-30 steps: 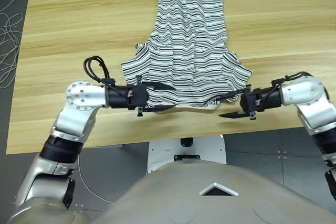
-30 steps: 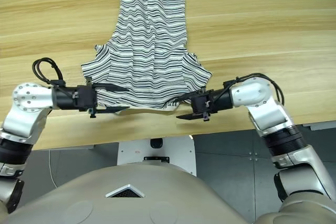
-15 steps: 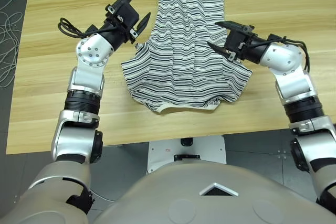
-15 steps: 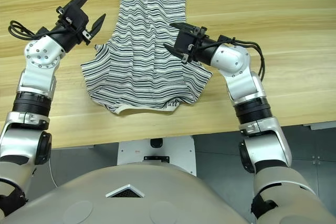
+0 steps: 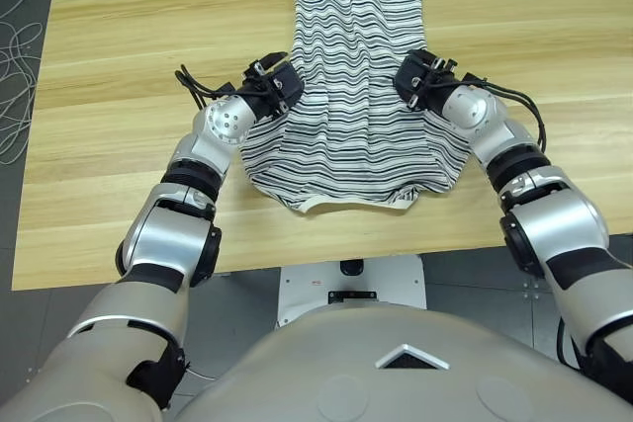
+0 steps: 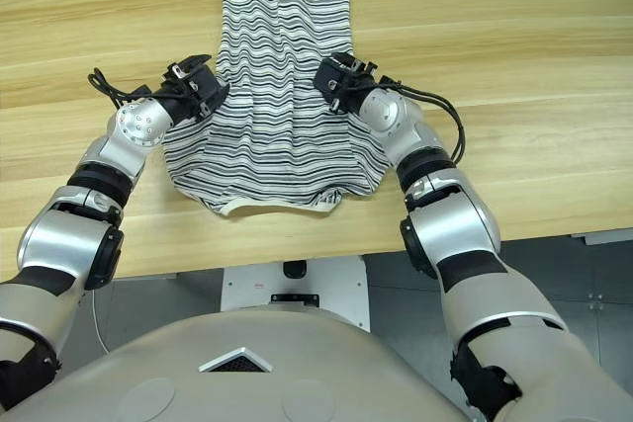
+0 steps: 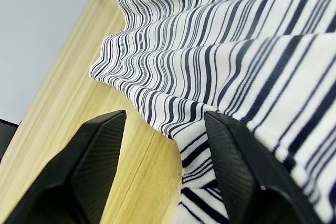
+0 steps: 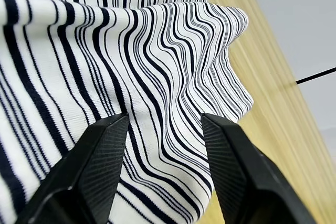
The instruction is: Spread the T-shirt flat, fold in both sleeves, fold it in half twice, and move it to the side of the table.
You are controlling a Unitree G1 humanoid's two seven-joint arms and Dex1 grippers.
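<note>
My left jaws stand open astride the left edge of the T-shirt (image 5: 351, 76), one finger on the stripes, the other over bare wood. My right jaws gape likewise over a raised fold on its right side (nothing pinched yet). The shirt lies rumpled on the tabletop (image 5: 129, 37), collar toward me.

Moved left claw (image 5: 280, 86) and right claw (image 5: 413, 81) from collar end up onto T-shirt (image 5: 356, 116) sides, mid-frame.
</note>
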